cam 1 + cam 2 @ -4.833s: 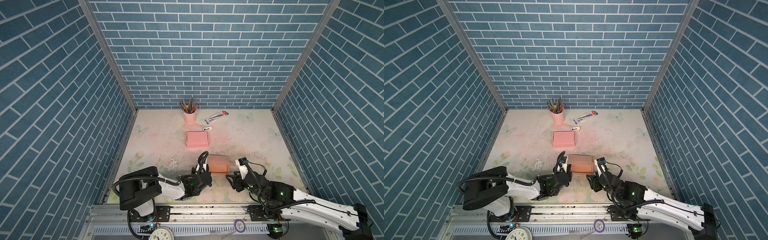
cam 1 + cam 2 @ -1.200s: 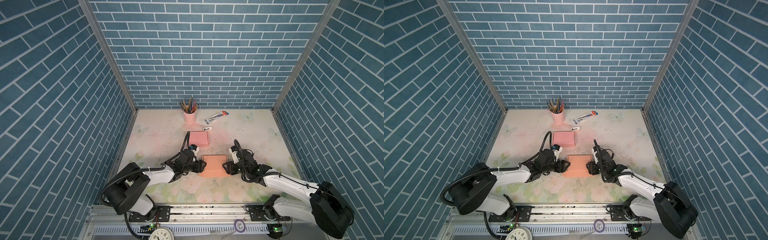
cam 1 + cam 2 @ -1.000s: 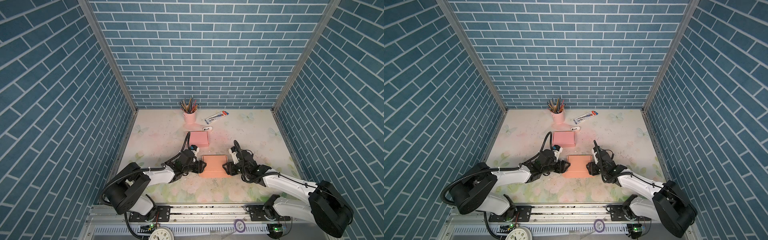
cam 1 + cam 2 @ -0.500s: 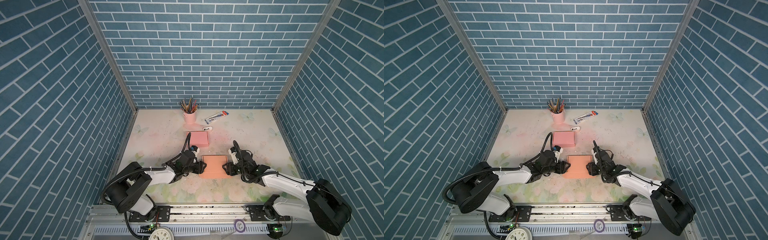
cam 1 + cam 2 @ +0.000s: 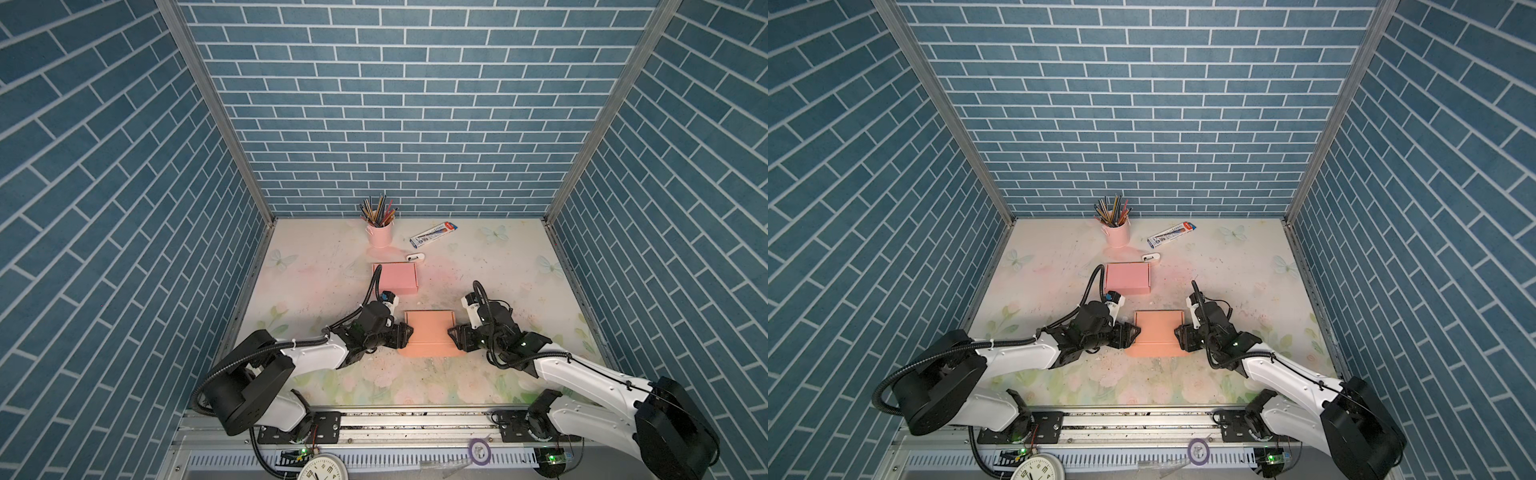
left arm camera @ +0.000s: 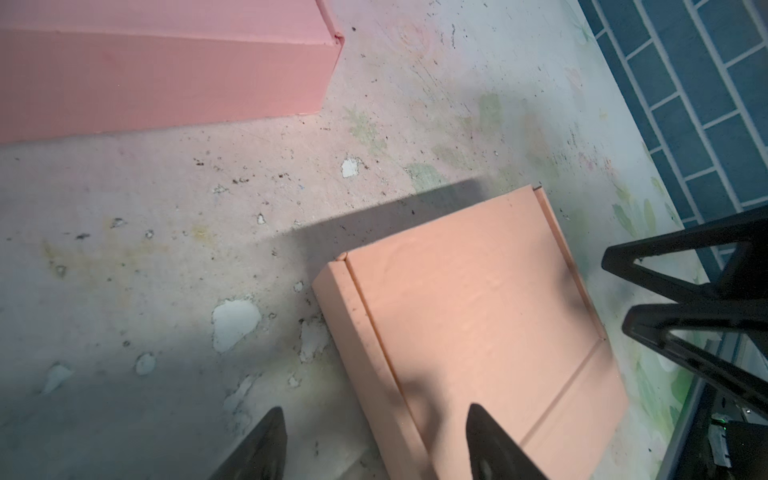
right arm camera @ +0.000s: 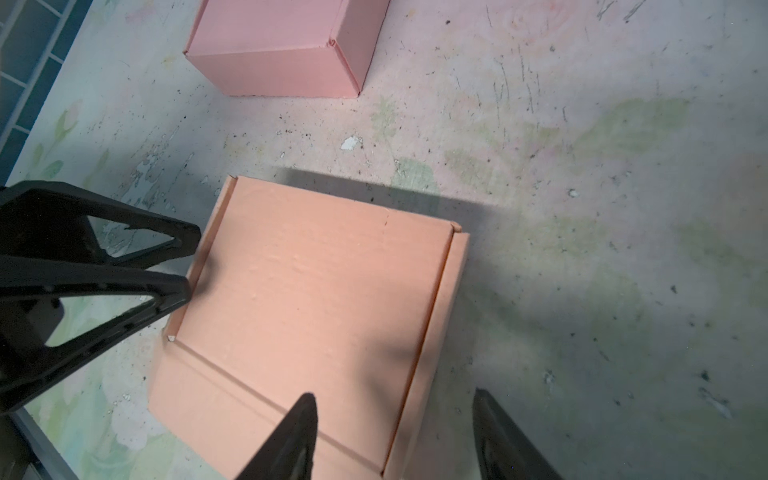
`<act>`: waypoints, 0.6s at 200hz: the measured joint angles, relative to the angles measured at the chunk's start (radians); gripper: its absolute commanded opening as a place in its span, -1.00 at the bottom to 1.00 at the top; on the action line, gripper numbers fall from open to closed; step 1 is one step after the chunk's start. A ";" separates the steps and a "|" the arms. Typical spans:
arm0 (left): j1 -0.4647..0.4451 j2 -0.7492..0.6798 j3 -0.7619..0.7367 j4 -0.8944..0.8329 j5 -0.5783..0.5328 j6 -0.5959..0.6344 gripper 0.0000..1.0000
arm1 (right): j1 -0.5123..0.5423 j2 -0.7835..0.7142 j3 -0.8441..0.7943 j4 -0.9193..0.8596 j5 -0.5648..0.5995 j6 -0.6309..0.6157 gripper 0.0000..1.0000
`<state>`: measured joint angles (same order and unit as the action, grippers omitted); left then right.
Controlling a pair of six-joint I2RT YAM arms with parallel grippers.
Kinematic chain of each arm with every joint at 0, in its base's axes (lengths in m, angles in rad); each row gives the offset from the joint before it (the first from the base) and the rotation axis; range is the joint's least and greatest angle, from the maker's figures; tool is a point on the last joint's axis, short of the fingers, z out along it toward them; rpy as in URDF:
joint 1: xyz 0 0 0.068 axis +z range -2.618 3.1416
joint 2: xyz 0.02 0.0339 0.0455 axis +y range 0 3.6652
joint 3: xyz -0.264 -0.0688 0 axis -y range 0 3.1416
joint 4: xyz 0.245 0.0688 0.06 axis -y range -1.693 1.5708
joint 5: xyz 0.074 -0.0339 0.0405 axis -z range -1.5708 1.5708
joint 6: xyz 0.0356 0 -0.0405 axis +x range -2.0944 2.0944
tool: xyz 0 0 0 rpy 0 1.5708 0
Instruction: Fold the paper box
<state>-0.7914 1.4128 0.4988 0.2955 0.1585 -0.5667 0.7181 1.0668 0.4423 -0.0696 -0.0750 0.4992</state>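
Flat, creased orange cardboard box (image 5: pixel 430 338) on scuffed floral table (image 5: pixel 478 266).

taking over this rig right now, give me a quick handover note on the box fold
Left hand: open, gripping nothing, one finger over the orange paper box, one beyond its left edge.
Right hand: open, gripping nothing, set the same way at the box's right edge.
Things: the box sits on the table between the hands. A closed pink box stands behind it, apart.
Done: the lid looks folded down flat.
Left: the front flap lies out flat toward the robot and probably needs folding and tucking.
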 measured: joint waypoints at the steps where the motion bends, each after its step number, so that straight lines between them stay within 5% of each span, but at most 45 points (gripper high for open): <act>1: -0.001 -0.002 0.000 -0.001 -0.002 0.000 0.43 | 0.001 -0.002 0.000 -0.003 0.000 0.001 0.21; 120: -0.241 -0.224 -0.011 -0.178 -0.153 -0.042 0.46 | 0.134 -0.215 -0.077 -0.129 0.024 0.103 0.20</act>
<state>-1.0325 1.1893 0.4873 0.1177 0.0059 -0.6090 0.8520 0.8520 0.3656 -0.1982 -0.0513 0.6018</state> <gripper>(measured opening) 0.728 0.603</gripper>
